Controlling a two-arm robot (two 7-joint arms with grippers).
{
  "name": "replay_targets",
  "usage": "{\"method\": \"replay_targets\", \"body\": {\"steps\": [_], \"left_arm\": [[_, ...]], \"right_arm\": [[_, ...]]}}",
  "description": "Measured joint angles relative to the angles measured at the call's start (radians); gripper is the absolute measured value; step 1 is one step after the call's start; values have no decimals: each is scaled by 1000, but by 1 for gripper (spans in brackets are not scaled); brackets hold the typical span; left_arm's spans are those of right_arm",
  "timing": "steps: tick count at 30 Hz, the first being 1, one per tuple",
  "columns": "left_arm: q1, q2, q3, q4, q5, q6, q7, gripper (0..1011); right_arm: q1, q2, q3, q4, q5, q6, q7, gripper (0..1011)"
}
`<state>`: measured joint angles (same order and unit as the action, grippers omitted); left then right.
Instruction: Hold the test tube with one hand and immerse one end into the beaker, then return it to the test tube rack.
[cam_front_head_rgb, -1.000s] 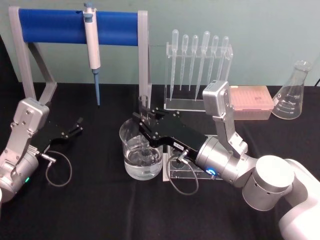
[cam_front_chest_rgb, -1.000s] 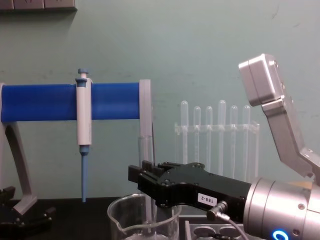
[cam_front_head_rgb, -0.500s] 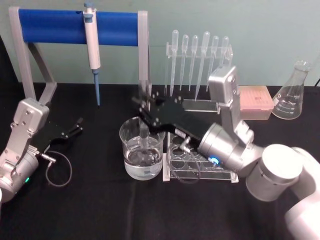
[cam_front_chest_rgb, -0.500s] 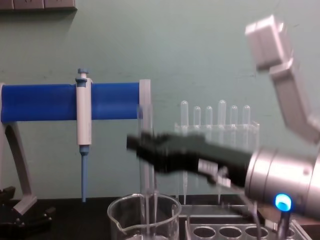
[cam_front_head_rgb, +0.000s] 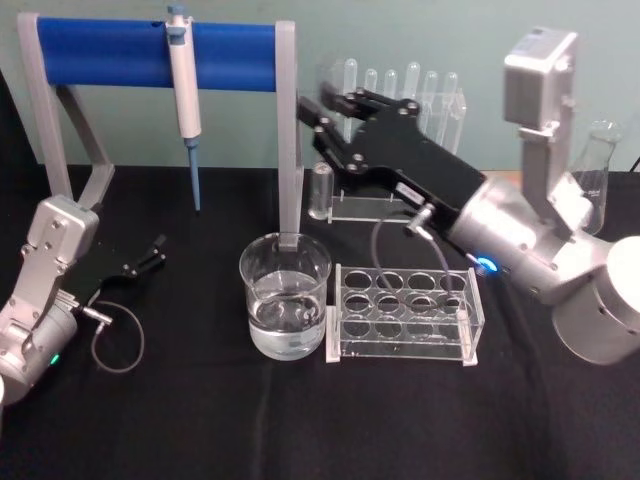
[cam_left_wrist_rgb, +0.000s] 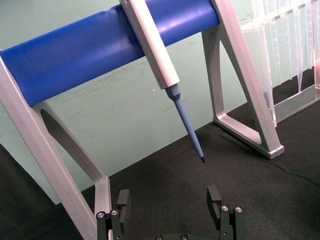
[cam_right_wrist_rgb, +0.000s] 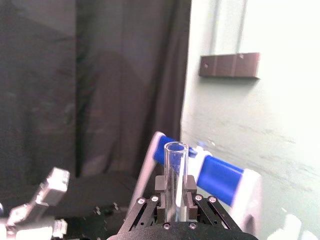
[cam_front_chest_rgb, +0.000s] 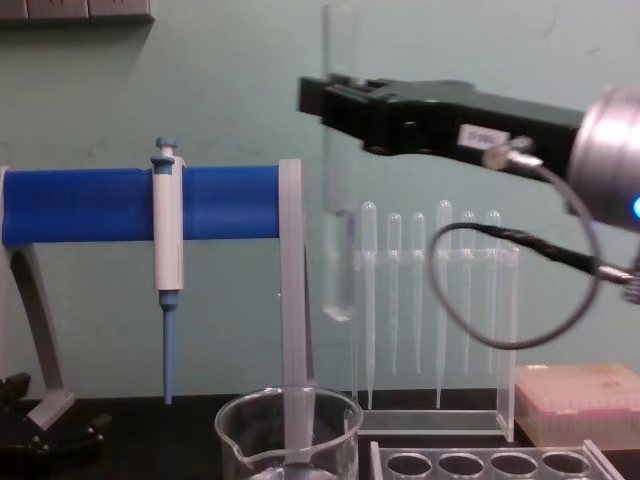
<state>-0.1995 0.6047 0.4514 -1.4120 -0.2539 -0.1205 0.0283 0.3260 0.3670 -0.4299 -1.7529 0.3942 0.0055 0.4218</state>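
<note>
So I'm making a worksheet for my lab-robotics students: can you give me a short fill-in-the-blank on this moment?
1. The right gripper holds the test tube ____ the beaker.
2. The test tube hangs ____, its mouth on top.
3. The left gripper hovers open over the ____ cloth.
4. The test tube rack stands to the beaker's ____.

Missing words: above; upright; black; right

Right hand (cam_front_head_rgb: 335, 120) raised high, fingers clamped, left hand (cam_front_head_rgb: 150, 252) parked low
</note>
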Motion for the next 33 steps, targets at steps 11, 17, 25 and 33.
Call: {"method": "replay_targets", "body": {"steps": [11, 17, 25, 33], "left_arm": [[0, 0, 0, 0, 0, 0, 0, 1000], [0, 0, 0, 0, 0, 0, 0, 1000], [0, 0, 0, 0, 0, 0, 0, 1000], [0, 0, 0, 0, 0, 0, 0, 1000]], "right_arm": [[-128, 89, 87, -60, 5, 23, -46, 224], [-152, 88, 92, -16, -4, 11, -47, 225], [-147, 63, 75, 44, -15, 3, -36, 224], [-159, 58, 76, 29, -23, 12, -38, 224]]}}
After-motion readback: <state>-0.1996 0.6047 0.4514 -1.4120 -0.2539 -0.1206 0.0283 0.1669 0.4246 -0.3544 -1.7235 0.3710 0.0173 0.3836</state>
